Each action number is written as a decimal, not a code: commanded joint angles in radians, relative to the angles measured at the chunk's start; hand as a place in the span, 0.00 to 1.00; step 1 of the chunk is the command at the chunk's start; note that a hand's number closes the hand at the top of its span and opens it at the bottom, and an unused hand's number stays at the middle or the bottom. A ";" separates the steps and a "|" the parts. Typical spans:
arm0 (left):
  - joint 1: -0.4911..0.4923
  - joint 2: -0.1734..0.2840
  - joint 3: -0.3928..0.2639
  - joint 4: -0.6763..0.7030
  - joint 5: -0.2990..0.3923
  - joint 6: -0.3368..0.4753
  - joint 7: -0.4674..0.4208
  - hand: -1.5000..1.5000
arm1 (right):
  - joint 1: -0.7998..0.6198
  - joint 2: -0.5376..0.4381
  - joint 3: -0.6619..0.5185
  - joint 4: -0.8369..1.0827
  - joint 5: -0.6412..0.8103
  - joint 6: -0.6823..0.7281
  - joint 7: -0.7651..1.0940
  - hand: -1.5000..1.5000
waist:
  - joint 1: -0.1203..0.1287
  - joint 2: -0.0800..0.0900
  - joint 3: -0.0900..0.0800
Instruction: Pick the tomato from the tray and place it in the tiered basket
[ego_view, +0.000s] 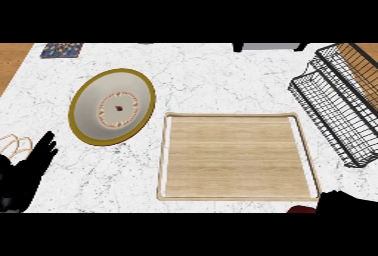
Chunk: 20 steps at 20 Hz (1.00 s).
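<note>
While my right hand (347, 202) sits at the tray's (236, 119) near right corner, a dark red sliver at its left edge looks like the tomato (301, 209), so I judge it curled round the fruit. From there the tiered basket (343, 107) lies ahead and slightly right, close by, just beyond the hand. My left hand (33, 165) rests open at the left edge.

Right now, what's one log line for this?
tray: bare | tomato: in right robot hand, below tray | tiered basket: right | left robot hand: resting open
</note>
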 joint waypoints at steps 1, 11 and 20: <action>-0.033 -0.004 -0.016 0.020 -0.019 -0.001 -0.012 0.50 | -0.070 0.016 -0.104 -0.192 -0.241 0.092 0.068 1.00 | 0.022 0.009 0.000; -0.058 0.005 -0.015 0.013 -0.011 -0.019 0.017 0.50 | -0.401 0.171 -0.266 0.087 -0.450 0.136 0.037 1.00 | 0.049 0.012 0.003; -0.050 -0.011 -0.007 0.069 -0.037 -0.022 -0.054 0.50 | -0.809 0.047 -0.593 0.531 -0.778 0.294 -0.036 1.00 | 0.038 0.006 0.001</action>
